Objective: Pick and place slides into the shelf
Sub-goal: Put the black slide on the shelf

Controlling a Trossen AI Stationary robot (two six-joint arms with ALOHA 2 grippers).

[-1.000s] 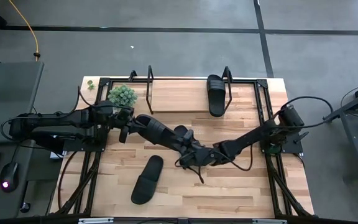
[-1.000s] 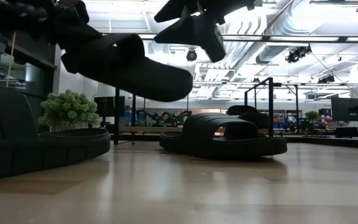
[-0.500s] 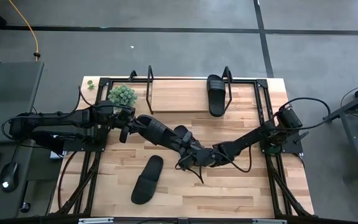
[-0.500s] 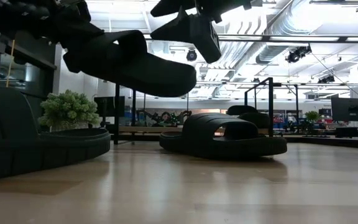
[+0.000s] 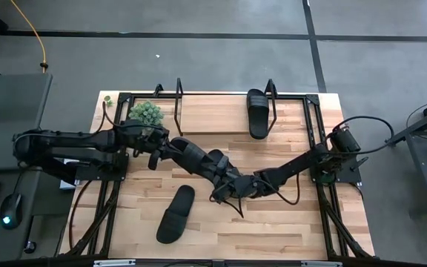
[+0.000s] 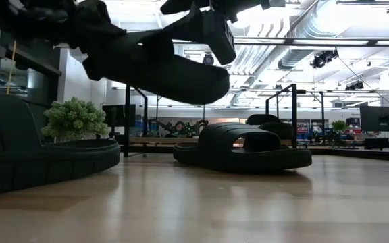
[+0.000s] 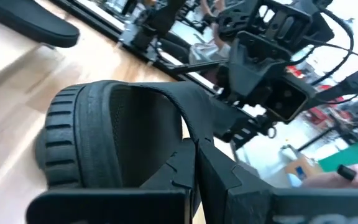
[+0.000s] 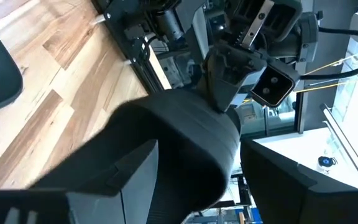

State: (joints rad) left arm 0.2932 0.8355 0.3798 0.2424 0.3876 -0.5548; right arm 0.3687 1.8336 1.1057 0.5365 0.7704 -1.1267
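My left gripper (image 5: 156,152) is shut on a black slide (image 5: 191,157) held in the air over the table's middle. My right gripper (image 5: 223,187) is open at that slide's other end (image 8: 185,140), one finger on each side of it; I cannot tell whether they touch it. A second slide (image 5: 175,213) lies sole-down near the table's near edge. A third slide (image 6: 245,148) lies sole-down under the arms, partly hidden from above. The fourth slide (image 5: 258,113) lies on the shelf (image 5: 213,119), at its right end. My left gripper holds the slide at the end toward the table's left, where the strap's edge (image 7: 194,146) runs down between its fingers. It comes in about level from the table's left, along the slide. The slide is lifted clear (image 6: 161,71), its free rounded end pointing right and slightly down.
A small green plant (image 5: 145,113) stands by the shelf's left end. Black wire end frames (image 5: 178,95) rise at both ends of the shelf. Black frame bars (image 5: 311,126) run along the table's left and right sides. Bare wood (image 5: 273,222) shows at the near right.
My left gripper has reached toward the table's right, carrying the slide that way and slightly up, so its free end now sits under my right gripper.
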